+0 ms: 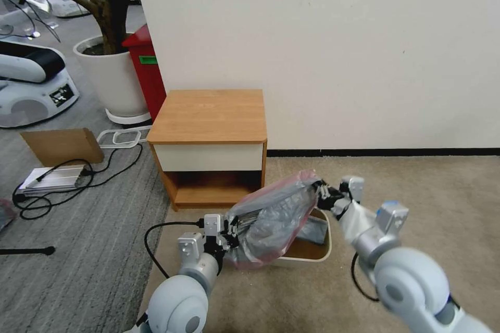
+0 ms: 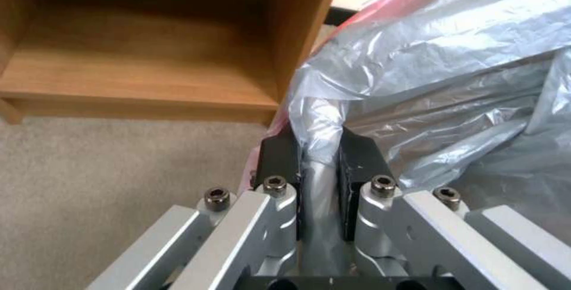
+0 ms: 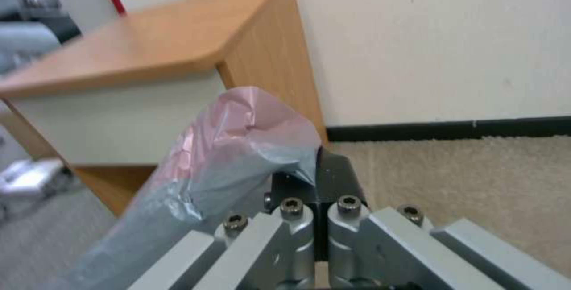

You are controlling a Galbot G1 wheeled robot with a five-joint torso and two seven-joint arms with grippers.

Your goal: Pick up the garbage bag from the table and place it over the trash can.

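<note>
Garbage bag [image 1: 273, 218] stretched between both grippers, held above the trash can [image 1: 312, 252] on the carpet, just in front of the table [image 1: 211, 135]. Left gripper [image 1: 232, 234] clenched on the bag's near-left edge; right gripper [image 1: 324, 195] clenched on its pinkish far-right rim. Bag covers the can's left part, right part open.
</note>
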